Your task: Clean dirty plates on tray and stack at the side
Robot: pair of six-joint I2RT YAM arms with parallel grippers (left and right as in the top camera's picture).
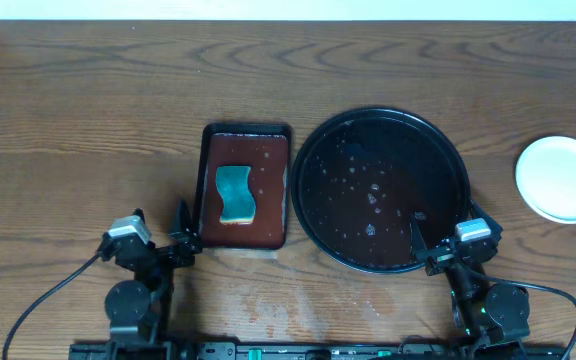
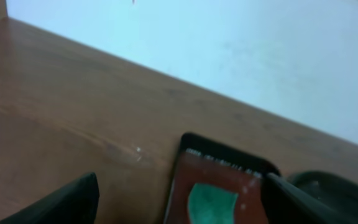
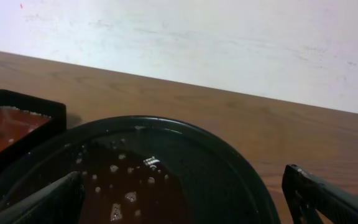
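Observation:
The large round black tray [image 1: 380, 190] sits right of centre, wet with drops and holding no plates; it fills the lower part of the right wrist view [image 3: 166, 174]. White plates [image 1: 562, 178] sit in a stack on the table at the far right; how many are in it I cannot tell. My left gripper [image 1: 163, 235] is open and empty near the front edge, left of the reddish-brown tray; its fingers frame the left wrist view [image 2: 179, 205]. My right gripper [image 1: 446, 238] is open and empty at the black tray's front right rim, also seen in its wrist view [image 3: 185, 199].
A rectangular reddish-brown tray [image 1: 268, 190] with a black rim stands left of the black tray and holds a green and yellow sponge [image 1: 234, 193]. Both also show in the left wrist view, tray [image 2: 185, 180] and sponge [image 2: 211, 202]. A wet patch lies on the table in front of the trays.

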